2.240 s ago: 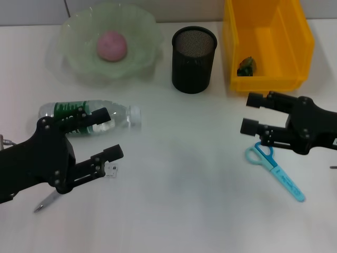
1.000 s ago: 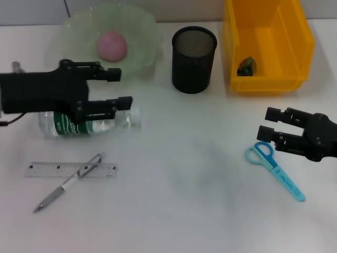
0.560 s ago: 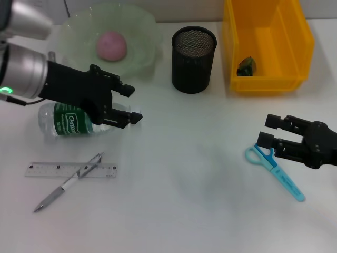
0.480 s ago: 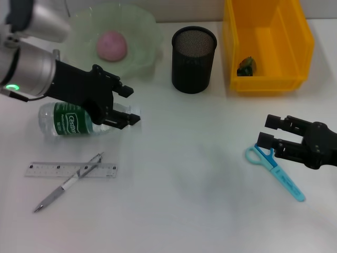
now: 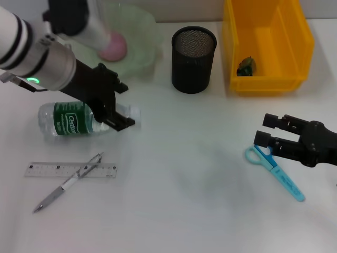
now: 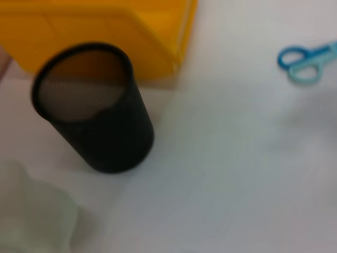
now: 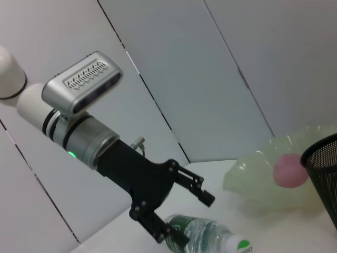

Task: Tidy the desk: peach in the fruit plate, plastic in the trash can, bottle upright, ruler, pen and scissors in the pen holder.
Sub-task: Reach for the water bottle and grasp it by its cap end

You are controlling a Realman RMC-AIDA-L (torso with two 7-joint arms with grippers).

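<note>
A clear bottle (image 5: pixel 72 119) with a green label lies on its side at the left. My left gripper (image 5: pixel 121 105) is open, its fingers straddling the bottle's neck end; the right wrist view shows the same gripper (image 7: pixel 188 215) over the bottle (image 7: pixel 208 237). The pink peach (image 5: pixel 114 47) sits in the pale green fruit plate (image 5: pixel 141 31), partly behind my left arm. The ruler (image 5: pixel 71 169) and pen (image 5: pixel 67 182) lie crossed at the front left. Blue scissors (image 5: pixel 278 172) lie at the right, with my open right gripper (image 5: pixel 265 130) just above their handles. Green plastic (image 5: pixel 245 66) lies in the yellow trash can (image 5: pixel 266 79).
The black mesh pen holder (image 5: pixel 194 51) stands upright between the plate and the yellow bin; the left wrist view shows the holder (image 6: pixel 97 108), the bin (image 6: pixel 100 26) and the scissors (image 6: pixel 308 62). Bare white table stretches across the middle and front.
My left arm swung from the front left up over the bottle, uncovering the ruler and pen, and turned its wrist. My right gripper dropped slightly toward the scissors.
</note>
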